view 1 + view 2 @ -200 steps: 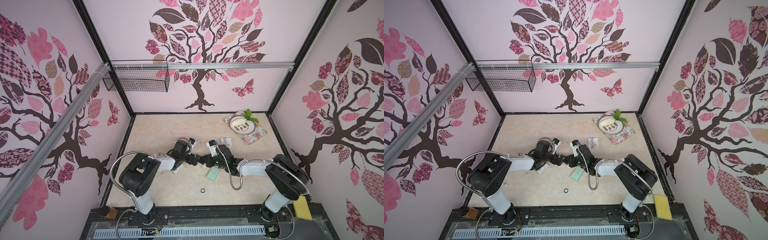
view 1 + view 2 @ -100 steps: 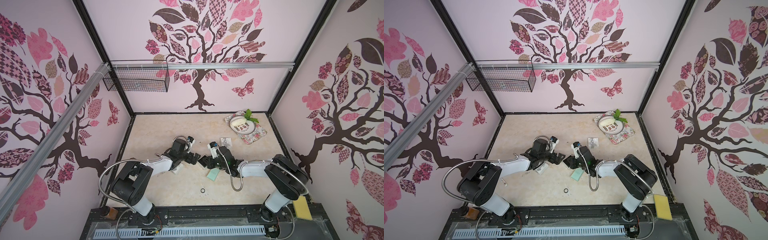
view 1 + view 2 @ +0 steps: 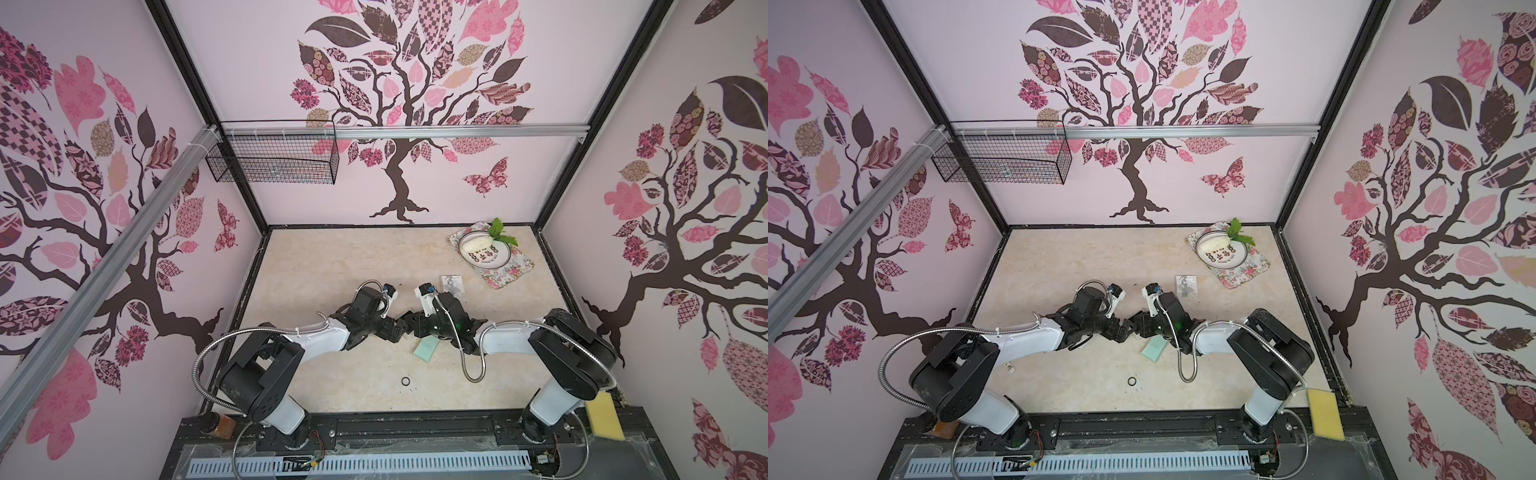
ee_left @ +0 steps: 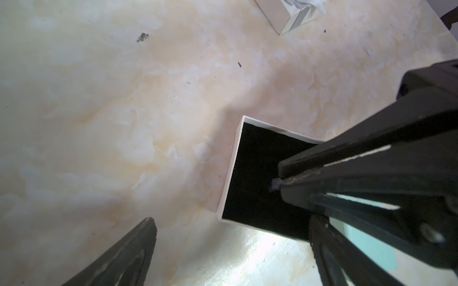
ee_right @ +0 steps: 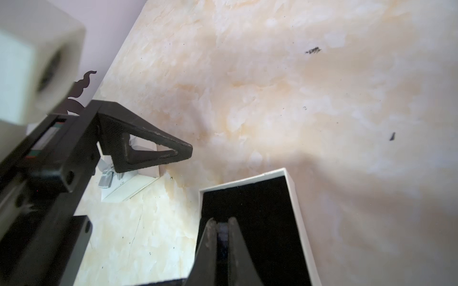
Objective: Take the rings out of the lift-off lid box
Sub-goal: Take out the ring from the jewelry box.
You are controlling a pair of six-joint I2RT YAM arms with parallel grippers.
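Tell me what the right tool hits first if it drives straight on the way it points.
Probably the black lining of the open box: the shut right tool points down into it. How near the tips are is unclear.

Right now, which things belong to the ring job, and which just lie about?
Job: open box; right end effector, shut on tiny pale thing; loose black ring.
Lying about: plate; floral tray; yellow sponge; wire basket; mint-green piece, bow-topped box (either may be the lid).

Pink tree-decal walls [image 3: 249,62]; marbled beige tabletop [image 3: 332,270]; black wire basket [image 3: 274,162]
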